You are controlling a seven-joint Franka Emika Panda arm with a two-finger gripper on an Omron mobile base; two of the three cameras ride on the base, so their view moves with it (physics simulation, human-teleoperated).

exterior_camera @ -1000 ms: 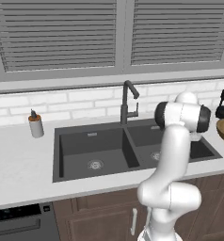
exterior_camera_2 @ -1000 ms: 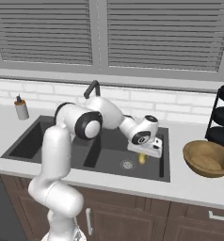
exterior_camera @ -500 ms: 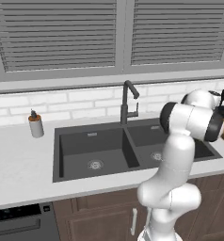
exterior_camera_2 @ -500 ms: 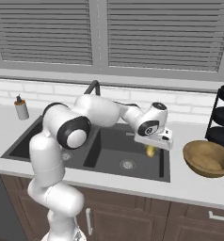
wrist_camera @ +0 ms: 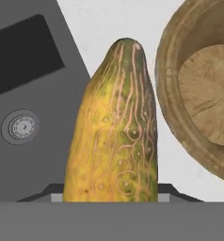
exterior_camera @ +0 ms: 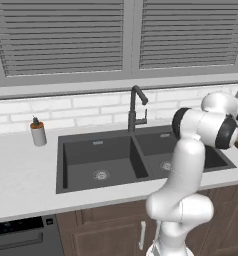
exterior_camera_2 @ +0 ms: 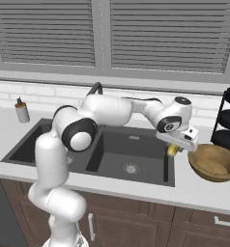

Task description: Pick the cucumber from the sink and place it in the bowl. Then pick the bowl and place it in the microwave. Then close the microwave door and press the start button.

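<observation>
Hand view looks along the stubby yellow-green cucumber (wrist_camera: 115, 127), clamped in the gripper (exterior_camera_2: 175, 149), its tip over white counter between the dark grey matte sink (wrist_camera: 24, 89) and the round tan wooden bowl (wrist_camera: 198, 89). The sink's steel drain (wrist_camera: 20, 126) lies to one side, the bowl's rim to the other, near the cucumber but apart from it.

Right base view gives what that one lacks: the gripper hangs above the sink's right edge, the cucumber (exterior_camera_2: 172, 150) held clear of the counter, just beside the bowl (exterior_camera_2: 213, 163).

Left base view has the arm masking the bowl. Left of the sink stands a small soap bottle (exterior_camera: 38, 132); behind it, the tall dark faucet (exterior_camera: 136, 107), white brick and slatted blinds.
</observation>
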